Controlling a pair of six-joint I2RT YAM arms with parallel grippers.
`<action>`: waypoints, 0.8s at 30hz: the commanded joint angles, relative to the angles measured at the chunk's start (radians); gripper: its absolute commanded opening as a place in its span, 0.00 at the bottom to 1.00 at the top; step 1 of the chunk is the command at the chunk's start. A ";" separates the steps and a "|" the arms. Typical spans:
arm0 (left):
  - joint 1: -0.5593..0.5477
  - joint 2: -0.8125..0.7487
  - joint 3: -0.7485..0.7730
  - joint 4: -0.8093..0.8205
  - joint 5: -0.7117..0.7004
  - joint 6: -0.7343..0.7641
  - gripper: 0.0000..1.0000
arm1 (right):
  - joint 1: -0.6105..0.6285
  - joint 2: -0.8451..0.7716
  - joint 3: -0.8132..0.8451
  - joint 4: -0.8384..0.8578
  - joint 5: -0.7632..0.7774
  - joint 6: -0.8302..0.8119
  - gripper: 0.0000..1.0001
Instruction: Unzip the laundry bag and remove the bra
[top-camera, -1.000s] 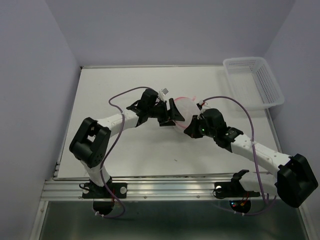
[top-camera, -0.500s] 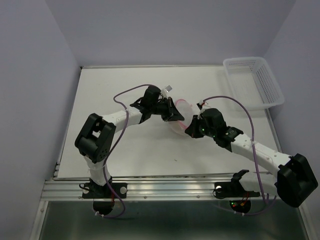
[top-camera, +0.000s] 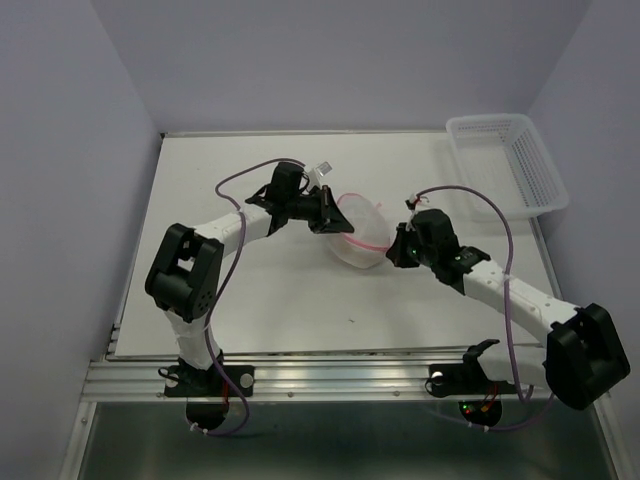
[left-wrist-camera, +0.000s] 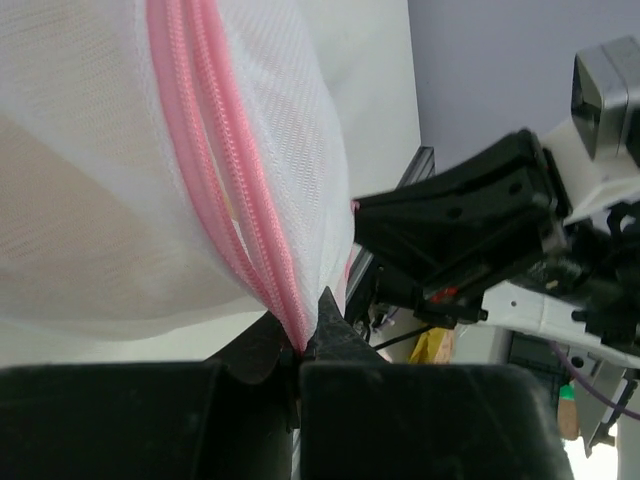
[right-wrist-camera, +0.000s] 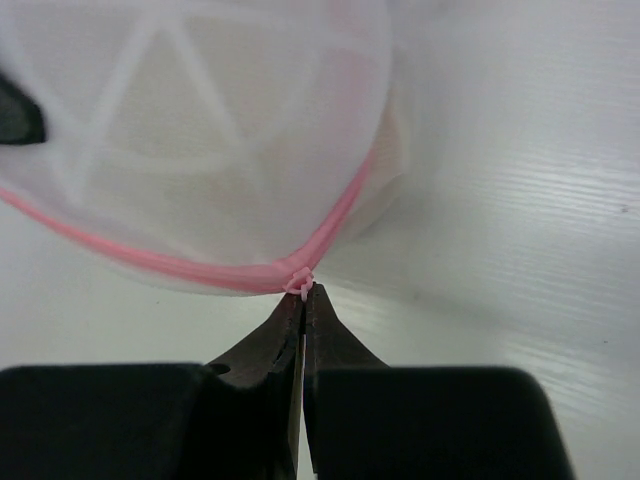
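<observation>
The laundry bag (top-camera: 362, 235), a round white mesh pouch with a pink zipper rim, is held between both grippers near the table's middle. My left gripper (top-camera: 331, 220) is shut on the pink zipper rim (left-wrist-camera: 262, 262) at the bag's left side (left-wrist-camera: 301, 347). My right gripper (top-camera: 396, 250) is shut on the small pink zipper pull (right-wrist-camera: 299, 282) at the bag's right side (right-wrist-camera: 304, 292). A tan patch, the bra (left-wrist-camera: 75, 195), shows dimly through the mesh.
A white lattice basket (top-camera: 507, 165) stands at the table's back right corner. The white tabletop (top-camera: 280, 300) spreads in front of the bag, with purple walls on both sides. The right arm's black wrist (left-wrist-camera: 470, 240) is close to the right of the bag.
My left gripper has closed on the bag's zipper rim and drawn back to the left. The right gripper, still shut on the pull, has shifted right, and the bag now stretches between them.
</observation>
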 joint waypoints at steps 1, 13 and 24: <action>0.040 -0.044 0.035 -0.025 0.097 0.136 0.00 | -0.104 0.014 0.055 -0.023 0.025 -0.071 0.01; 0.039 -0.049 0.059 -0.127 0.118 0.287 0.00 | -0.272 0.204 0.141 0.214 0.240 -0.300 0.01; 0.040 -0.004 0.110 -0.236 0.063 0.331 0.10 | -0.292 0.177 0.164 0.350 0.122 -0.358 0.01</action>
